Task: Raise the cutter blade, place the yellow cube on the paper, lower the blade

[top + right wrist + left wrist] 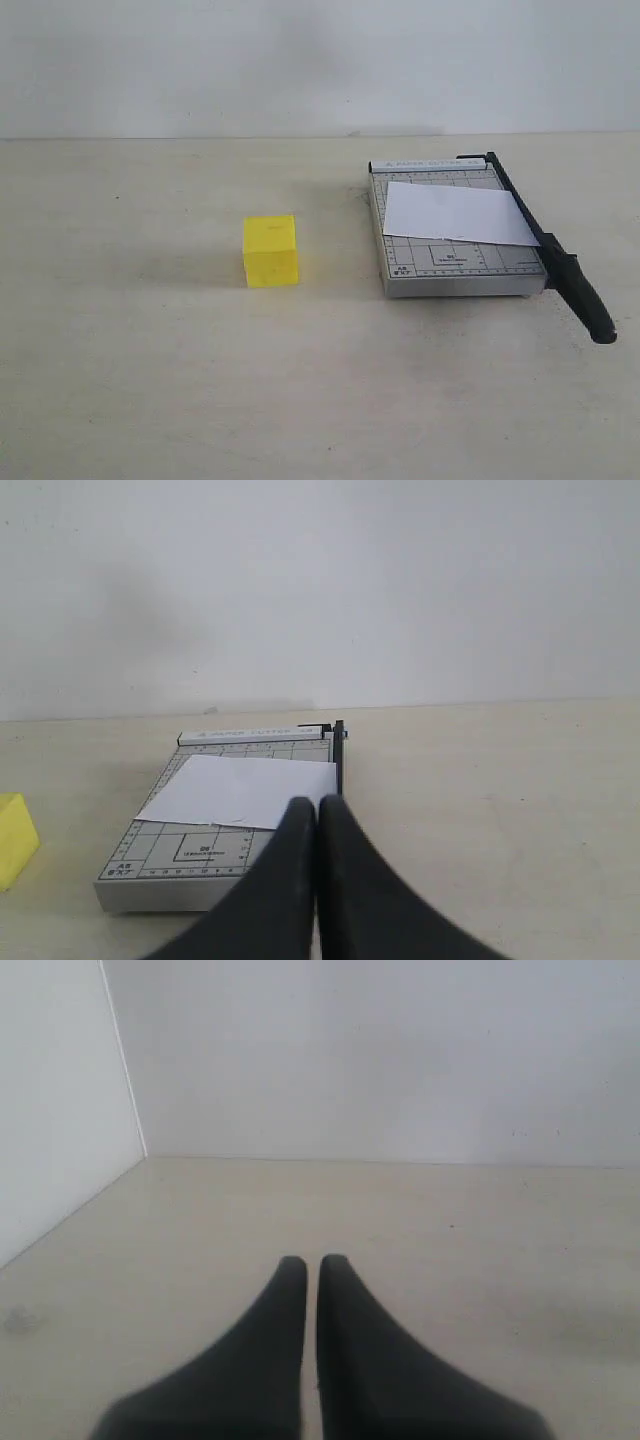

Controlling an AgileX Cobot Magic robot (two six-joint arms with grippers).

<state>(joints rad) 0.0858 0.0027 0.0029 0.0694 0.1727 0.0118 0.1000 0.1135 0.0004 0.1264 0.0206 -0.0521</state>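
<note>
Hands show only in wrist views: black left hand (312,1260) and right hand (318,802), both closed, empty. Exterior view shows solid yellow cube (270,250) at nine o'clock of grey gridded trimmer (460,262).

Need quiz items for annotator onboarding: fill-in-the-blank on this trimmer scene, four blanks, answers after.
1. In the exterior view the yellow cube stands on the table to the ____ of the paper trimmer.
2. The paper lying on the trimmer is ____ in colour.
3. The cutter blade is ____, not raised.
4. The left gripper and right gripper are both ____, holding nothing.
Missing: left; white; lowered; shut.
</note>
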